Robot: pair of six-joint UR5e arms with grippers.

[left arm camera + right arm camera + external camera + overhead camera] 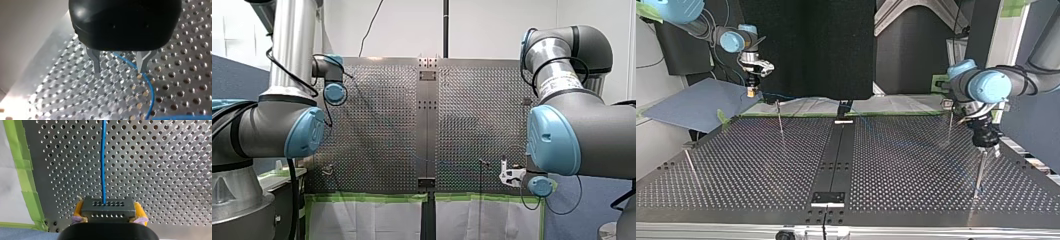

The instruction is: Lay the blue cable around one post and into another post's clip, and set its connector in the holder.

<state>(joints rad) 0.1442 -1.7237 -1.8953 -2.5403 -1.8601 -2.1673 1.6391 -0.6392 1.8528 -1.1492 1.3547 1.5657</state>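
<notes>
- Two pincers share the job and stand well apart. In the top view my right pincer (752, 91) hangs at the upper left of the frame, by the far corner of the surface (761, 165). My left pincer (986, 141) sits low over the surface at the right of the frame.
- My right pincer is clenched on the connector (107, 211), a dark block with rows of small holes, held between its yellow pads (78, 208).
- From the middle of the connector the blue cable (102, 157) runs straight ahead of that pincer. Its long axis follows the pincer's reach, out over the perforated plate.
- My left pincer is released, with its metal fingers (96, 62) spread and their tips close to the surface. The cable crosses the gap on a slant, hard by one finger, and I cannot tell whether it touches. Past the tips it bends away in a curve.
- As I judge it, the next move turns on that slant. The cable lies inside the left gap rather than beside it, so a plain closing should catch it.
- One post (980, 172) stands just beside my left pincer, toward the lower right of the top view's frame. That makes the left arm the nearer one for routing.
- I cannot pick out the holder with any certainty, and the connector is not yet set down.
</notes>
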